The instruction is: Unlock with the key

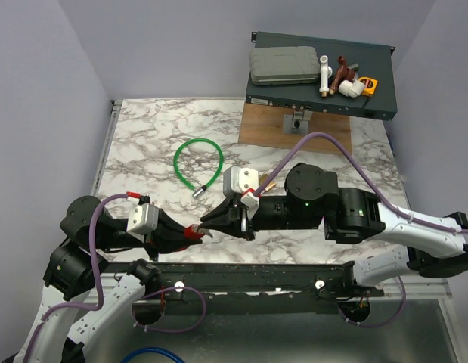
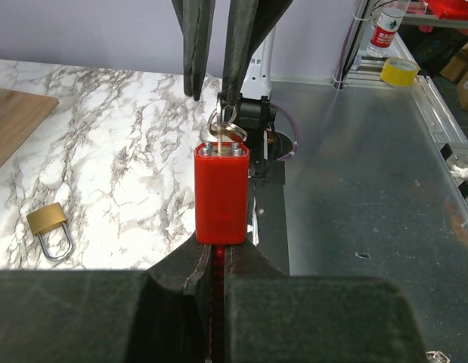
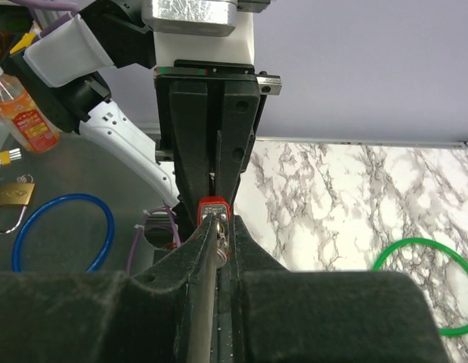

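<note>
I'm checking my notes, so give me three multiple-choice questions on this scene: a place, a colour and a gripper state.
1. The left gripper is: A open wide; B shut on a padlock; C out of view.
2. The cable loop is: A green; B yellow; C white.
3. The brass padlock in the left wrist view lies: A on the marble table; B in the left gripper; C inside the cable loop.
B, fingers clamp its red body; A, plainly green; A, flat on marble.
</note>
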{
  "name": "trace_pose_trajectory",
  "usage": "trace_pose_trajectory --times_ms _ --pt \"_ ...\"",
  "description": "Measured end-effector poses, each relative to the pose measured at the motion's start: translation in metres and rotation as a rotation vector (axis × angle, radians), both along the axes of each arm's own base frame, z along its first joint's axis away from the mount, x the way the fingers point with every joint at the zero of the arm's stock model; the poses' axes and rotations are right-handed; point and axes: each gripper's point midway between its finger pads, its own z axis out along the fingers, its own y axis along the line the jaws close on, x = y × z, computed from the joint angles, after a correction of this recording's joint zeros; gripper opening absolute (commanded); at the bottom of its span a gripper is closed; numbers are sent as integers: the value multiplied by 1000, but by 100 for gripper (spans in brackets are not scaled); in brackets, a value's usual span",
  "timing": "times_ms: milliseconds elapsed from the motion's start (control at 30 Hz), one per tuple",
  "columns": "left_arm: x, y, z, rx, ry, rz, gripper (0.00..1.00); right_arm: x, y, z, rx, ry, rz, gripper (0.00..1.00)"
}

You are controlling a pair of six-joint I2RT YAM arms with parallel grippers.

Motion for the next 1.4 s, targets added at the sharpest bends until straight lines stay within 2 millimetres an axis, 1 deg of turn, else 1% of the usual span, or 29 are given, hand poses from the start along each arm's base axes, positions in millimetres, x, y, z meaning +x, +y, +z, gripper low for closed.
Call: trace_pose_trajectory --times_ms 167,400,700,1000,1200,1400 --pt "0 0 0 0 -3 -1 0 4 2 -5 -15 21 -8 11" --pt "0 0 0 0 -3 0 0 3 1 -3 -14 41 2 1" --pt "1 0 0 0 -3 7 0 0 1 -3 -15 56 20 1" --pt "2 1 2 -3 -8 14 0 2 2 -5 -19 67 17 1" --pt "0 2 3 1 0 20 0 0 7 -10 -16 84 23 1" --pt "-2 5 11 -1 16 30 0 -3 12 -6 20 101 47 1"
